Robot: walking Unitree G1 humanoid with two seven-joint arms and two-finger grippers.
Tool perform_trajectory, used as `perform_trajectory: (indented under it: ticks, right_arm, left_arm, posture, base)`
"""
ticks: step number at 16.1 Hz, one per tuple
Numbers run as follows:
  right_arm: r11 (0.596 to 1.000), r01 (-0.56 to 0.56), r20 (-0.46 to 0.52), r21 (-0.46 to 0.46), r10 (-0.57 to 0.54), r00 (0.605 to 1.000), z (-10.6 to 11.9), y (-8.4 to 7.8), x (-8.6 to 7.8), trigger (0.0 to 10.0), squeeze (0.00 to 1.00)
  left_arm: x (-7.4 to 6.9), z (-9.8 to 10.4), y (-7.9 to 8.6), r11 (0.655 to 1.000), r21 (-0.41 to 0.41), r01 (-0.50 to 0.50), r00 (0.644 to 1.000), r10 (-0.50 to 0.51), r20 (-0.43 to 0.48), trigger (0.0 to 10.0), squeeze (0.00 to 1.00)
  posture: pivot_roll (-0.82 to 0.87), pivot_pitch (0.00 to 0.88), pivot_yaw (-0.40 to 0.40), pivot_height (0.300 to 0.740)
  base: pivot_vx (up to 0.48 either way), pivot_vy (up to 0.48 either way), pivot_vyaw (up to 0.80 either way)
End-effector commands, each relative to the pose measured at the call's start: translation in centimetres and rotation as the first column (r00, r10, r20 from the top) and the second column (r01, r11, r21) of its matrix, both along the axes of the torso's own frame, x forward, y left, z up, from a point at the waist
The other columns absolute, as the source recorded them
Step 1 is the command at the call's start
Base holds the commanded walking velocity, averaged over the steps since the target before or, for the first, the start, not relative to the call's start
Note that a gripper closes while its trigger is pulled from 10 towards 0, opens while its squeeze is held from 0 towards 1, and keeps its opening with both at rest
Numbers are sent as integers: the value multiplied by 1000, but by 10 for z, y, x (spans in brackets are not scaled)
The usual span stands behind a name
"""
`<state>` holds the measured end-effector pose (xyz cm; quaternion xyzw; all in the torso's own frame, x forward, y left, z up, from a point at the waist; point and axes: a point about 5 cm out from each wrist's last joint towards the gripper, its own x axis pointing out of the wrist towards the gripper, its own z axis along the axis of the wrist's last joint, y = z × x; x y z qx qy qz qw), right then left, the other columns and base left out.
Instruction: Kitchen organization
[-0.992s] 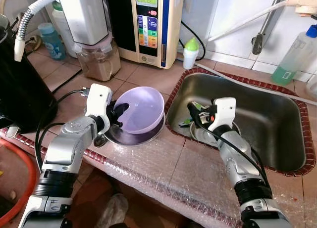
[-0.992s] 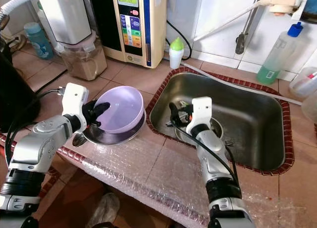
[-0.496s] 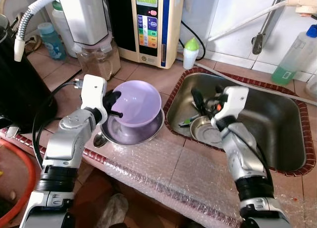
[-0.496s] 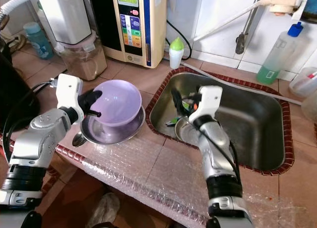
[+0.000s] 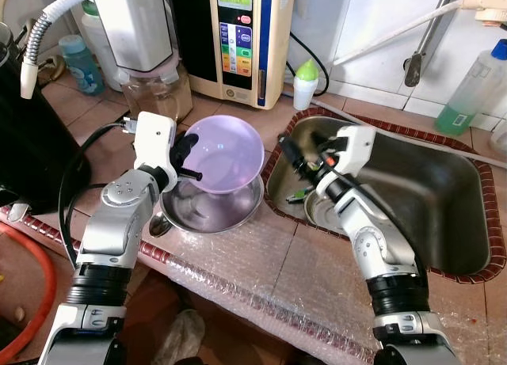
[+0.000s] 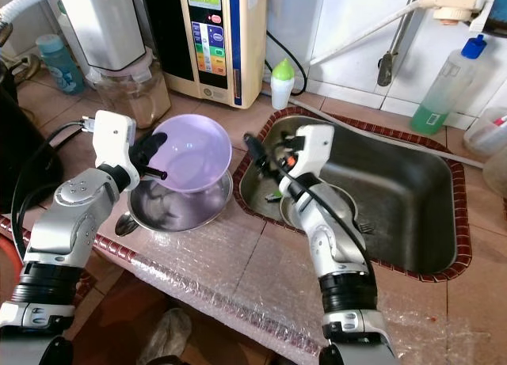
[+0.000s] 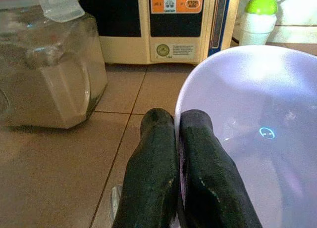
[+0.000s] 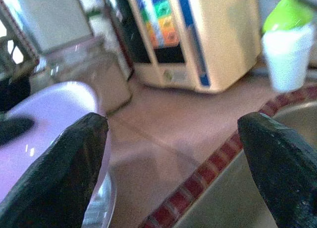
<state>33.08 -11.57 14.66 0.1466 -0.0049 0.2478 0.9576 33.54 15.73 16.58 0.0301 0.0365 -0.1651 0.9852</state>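
Over the steel bowl (image 5: 212, 211) on the counter, the left gripper (image 5: 188, 155) pinches the rim of the purple bowl (image 5: 224, 153), fingers (image 7: 153, 178) pressed together on it, the bowl tilted and raised. Above the sink's (image 5: 444, 199) left edge, the right gripper (image 5: 299, 154) hangs spread wide, holding nothing.

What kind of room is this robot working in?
Most likely a home kitchen: a steel sink is set into a tiled counter, a water purifier stands by the wall, and a soap bottle stands behind the sink.
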Motion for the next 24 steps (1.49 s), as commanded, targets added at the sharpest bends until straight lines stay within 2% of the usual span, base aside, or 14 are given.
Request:
perform_trajectory:
  ticks: [1, 6, 7, 8, 10, 12, 17, 24]
  right_arm:
    - [999, -32, -10, -24, 32, 999, -2, 5, -2, 10000, 0]
    - [992, -117, -93, -36, 113, 989, -7, 26, -2, 10000, 0]
    - [993, -105, -106, -53, 99, 989, -8, 29, 1, 3569, 0]
    - [993, -92, -118, -70, 84, 989, -9, 29, 3, 0, 0]
    - [991, -64, -162, -116, 44, 986, -14, 30, 7, 0, 0]
    - [992, -60, -188, -114, 37, 981, -15, 33, 10, 0, 0]
    - [993, -118, -179, -3, 115, 977, -2, 43, 13, 0, 0]
    - [995, -68, -244, -72, 49, 969, -13, 36, 17, 0, 0]
  left_arm:
    - [1, 10, -3, 1000, 14, 14, 999, -15, 40, 0, 0]
    - [2, 9, -9, 998, 35, 43, 997, -45, 60, 0, 0]
    - [2, 9, -11, 998, 36, 48, 997, -50, 63, 0, 0]
    - [2, 9, -12, 998, 36, 54, 996, -56, 66, 0, 0]
    - [1, 9, -14, 997, 37, 70, 994, -73, 76, 0, 0]
    - [0, 9, -16, 996, 42, 82, 992, -85, 89, 0, 0]
    - [0, 8, -17, 994, 63, 88, 991, -94, 100, 0, 0]
    - [1, 10, -17, 993, 72, 90, 988, -98, 117, 0, 0]
  posture:
    - [-5, 0, 28, 740]
    - [-5, 0, 30, 740]
    - [-5, 0, 30, 740]
    - [-4, 0, 29, 740]
    - [-5, 0, 27, 740]
    - [-5, 0, 26, 740]
    - [-4, 0, 25, 740]
    - [-3, 0, 25, 740]
  base:
    - [0, 0, 0]
    - [0, 0, 0]
    - [0, 0, 0]
    - [0, 0, 0]
    - [0, 0, 0]
    - [0, 0, 0]
    - [0, 0, 0]
    - [0, 0, 0]
